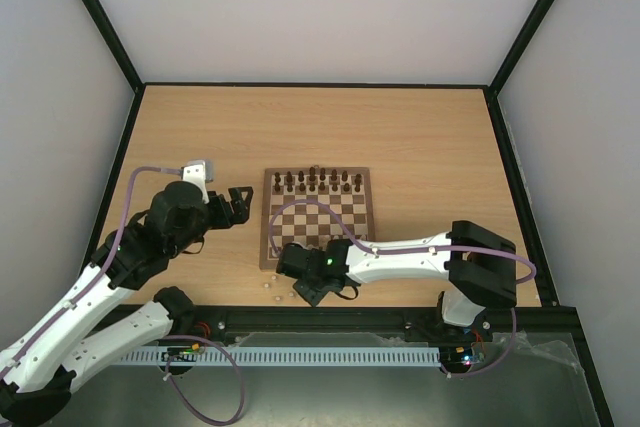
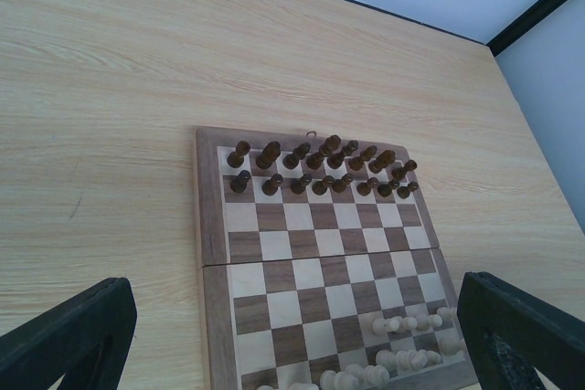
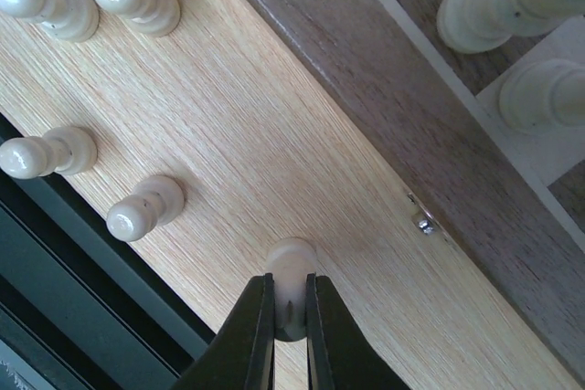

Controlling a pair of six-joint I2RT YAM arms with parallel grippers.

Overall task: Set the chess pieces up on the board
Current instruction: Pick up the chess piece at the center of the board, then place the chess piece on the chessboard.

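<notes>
The board (image 1: 316, 237) lies mid-table, with dark pieces (image 1: 318, 182) in two rows along its far edge, also seen in the left wrist view (image 2: 320, 166). Pale pieces (image 2: 411, 340) stand on its near right squares. My right gripper (image 3: 289, 303) is shut on a pale piece (image 3: 291, 271) over the bare table just off the board's near left corner (image 1: 312, 285). Several loose pale pieces (image 3: 144, 209) stand on the table beside it. My left gripper (image 1: 238, 205) hovers left of the board, open and empty, its fingers (image 2: 69, 335) wide apart.
The table's black front rail (image 1: 400, 317) runs just in front of the loose pieces. A small metal hinge screw (image 3: 422, 221) sticks out of the board's border (image 3: 366, 89). Walls close the table on three sides.
</notes>
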